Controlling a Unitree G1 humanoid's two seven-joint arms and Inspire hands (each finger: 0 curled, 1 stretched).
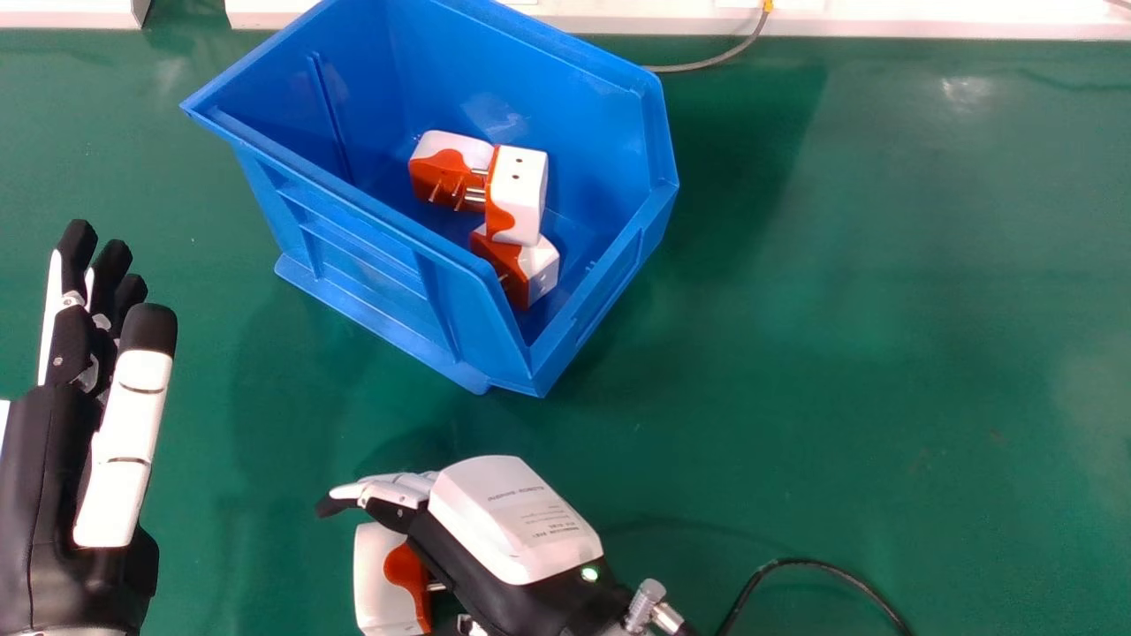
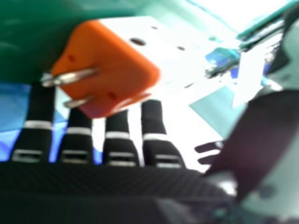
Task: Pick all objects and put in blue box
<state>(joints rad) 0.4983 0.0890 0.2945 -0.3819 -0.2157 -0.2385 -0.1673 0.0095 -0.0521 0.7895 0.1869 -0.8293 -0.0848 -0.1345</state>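
Green, smooth work surface [image 1: 884, 353] extends on all sides of the two hands, with a long white strip [image 1: 884, 22] running along its far edge. A thin grey cable [image 1: 716, 60] lies at that edge, beyond the box. A slim black cable [image 1: 804, 563] curves beside the wrist of the right hand [image 1: 512, 517].

The deep blue plastic box with raised rims [image 1: 371, 216] stands beyond the right hand and to the right of the left hand [image 1: 53, 477]. Its nearest lower corner faces the right hand, with green surface between them. A wide area of the same surface lies to the right of the box, and a narrower band separates the box from the left hand.

The right hand has its fingers extended side by side, with narrow gaps between them. A blocky white and orange plug adapter with metal pins [image 1: 375, 579] is located on its palm side, between the fingers and the thumb; whether it is firmly pinched cannot be determined. The left hand is spread, with its fingers straight and its thumb apart from them.

Three similar white and orange plug adapters [image 1: 526, 190] are inside the box, beyond the right hand. They are grouped closely, within the box walls, the middle unit partly overlapping its neighbours in the head view.
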